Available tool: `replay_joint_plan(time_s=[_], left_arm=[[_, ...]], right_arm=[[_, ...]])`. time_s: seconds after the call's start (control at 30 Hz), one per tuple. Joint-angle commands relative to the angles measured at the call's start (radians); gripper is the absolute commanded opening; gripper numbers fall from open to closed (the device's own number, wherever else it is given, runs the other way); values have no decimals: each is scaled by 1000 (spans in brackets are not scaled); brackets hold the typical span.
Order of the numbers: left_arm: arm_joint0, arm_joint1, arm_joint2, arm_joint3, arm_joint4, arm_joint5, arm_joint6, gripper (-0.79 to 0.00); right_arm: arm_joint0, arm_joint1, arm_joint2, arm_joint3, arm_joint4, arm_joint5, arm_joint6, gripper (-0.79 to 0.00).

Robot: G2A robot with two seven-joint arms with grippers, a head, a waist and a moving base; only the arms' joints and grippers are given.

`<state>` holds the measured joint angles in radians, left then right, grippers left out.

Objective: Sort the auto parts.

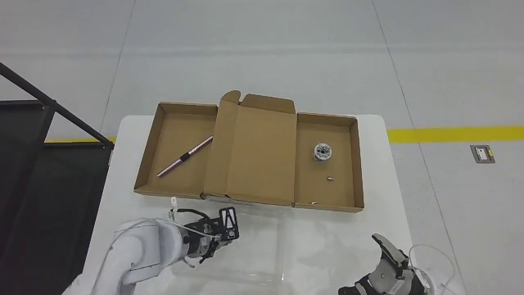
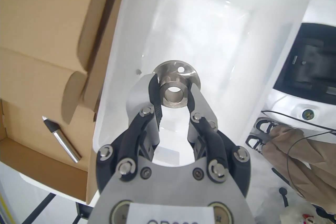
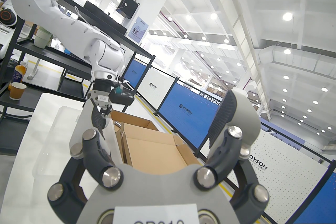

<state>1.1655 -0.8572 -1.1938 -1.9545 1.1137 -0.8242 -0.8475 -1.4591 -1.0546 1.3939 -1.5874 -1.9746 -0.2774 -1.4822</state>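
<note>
A flanged metal bushing [image 2: 173,95] is gripped by the left jaws. Its short tube is clamped between the two ribbed pads [image 2: 155,96], and the round flange, pierced by a small hole, lies just beyond the tips. The part is held over a clear plastic bin [image 2: 210,33], which is set along the near edge of the desk [image 1: 377,221]. Whether the flange touches the bin's floor cannot be told.

At the near right corner of the desk the right jaws are spread wide with nothing between them. They are tilted upward, away from the desk surface, and one ribbed pad [image 3: 225,117] is seen against the hall ceiling.

Just beyond the bin, an opened cardboard box [image 1: 262,156] is laid flat. A thin rod [image 1: 185,156] with a dark band around its middle is lying aslant in its left compartment. The raised flaps of the middle panel stand between that compartment and the right one. In the right compartment a small round part [image 1: 323,152] is resting, with a tiny piece [image 1: 330,179] near it.

From above, the bin's walls are barely made out and the bushing is too small to be seen clearly. The kind of the round part cannot be told.
</note>
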Motion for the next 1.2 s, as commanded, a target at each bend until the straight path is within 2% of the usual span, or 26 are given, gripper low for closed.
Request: replay_joint_plan(time_s=[0.0,0.13,0.3,0.67,0.77,1.0,1.17], left_arm=[[51,17,-100,-12,-77,-73,38,-785],[132,41,-249,-24,-185,-178,122,-785],[213,66,-377,-20,-289,-188,245,-785],[213,66,-377,-20,-289,-188,245,-785],[219,69,-348,-21,-359,-188,279,-785],[131,118,-309,32,-726,-188,283,-785],[42,154,-249,69,-1087,-188,215,-785]], right_arm=[[0,0,0,0,0,0,0,0],[0,0,0,0,0,0,0,0],[0,0,0,0,0,0,0,0],[0,0,0,0,0,0,0,0],[0,0,0,0,0,0,0,0],[0,0,0,0,0,0,0,0],[0,0,0,0,0,0,0,0]])
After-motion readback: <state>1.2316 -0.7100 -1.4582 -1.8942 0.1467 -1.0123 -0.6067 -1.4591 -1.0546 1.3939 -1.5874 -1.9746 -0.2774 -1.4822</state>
